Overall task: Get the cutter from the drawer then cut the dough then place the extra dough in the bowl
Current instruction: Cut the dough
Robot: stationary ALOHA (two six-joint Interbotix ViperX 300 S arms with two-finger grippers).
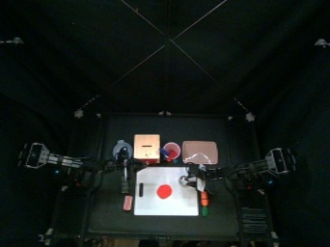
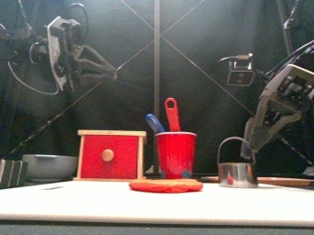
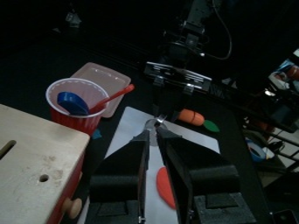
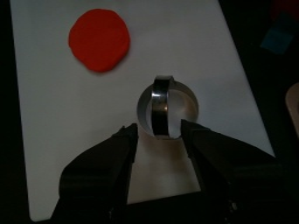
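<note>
The round metal cutter stands on the white cutting board, and my right gripper is open around its wire handle. In the front view the cutter rests to the right of the flat red dough disc. The dough lies near the board's middle. My left gripper is partly open, holds nothing and hangs high above the board's left side. The wooden box shows its red drawer front closed. The blue-grey bowl sits left of the box.
A red cup with a blue and a red knife stands behind the dough. The pink tray lies at the back right. Small orange and green toys sit by the board's right edge, and a pinkish toy by its left.
</note>
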